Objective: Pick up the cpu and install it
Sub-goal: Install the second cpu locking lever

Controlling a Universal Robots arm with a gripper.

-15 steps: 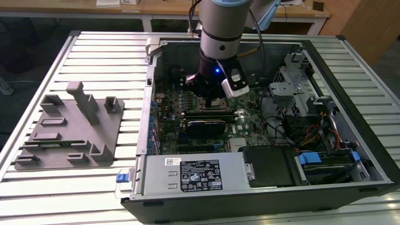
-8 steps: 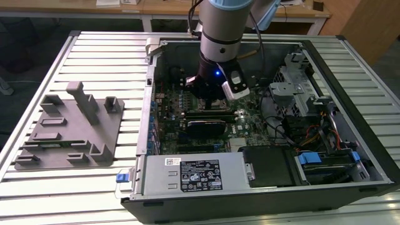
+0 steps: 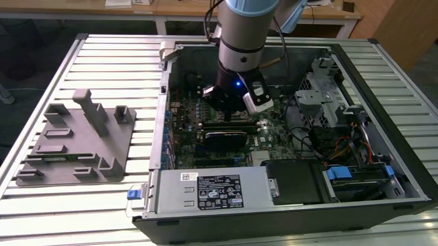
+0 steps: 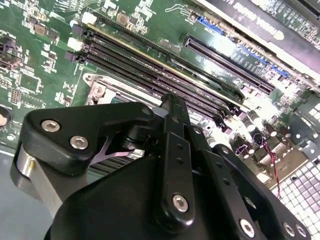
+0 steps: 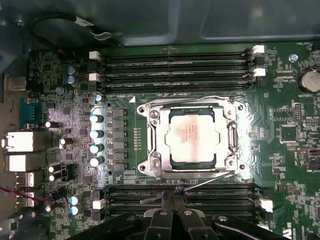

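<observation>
In the first wrist view the cpu, a flat square chip with a shiny silver top, lies inside the metal socket frame on the green motherboard. My gripper hangs just beside the socket, over the memory slots, with its two black fingers pressed together and nothing between them. The second wrist view looks past the gripper at the same slots. In the exterior view the gripper reaches down into the open computer case, over the middle of the board.
A grey tray with upright blocks sits on the slatted table at the exterior view's left. Inside the case are a black rectangular card, a silver power supply, drive cages and loose cables.
</observation>
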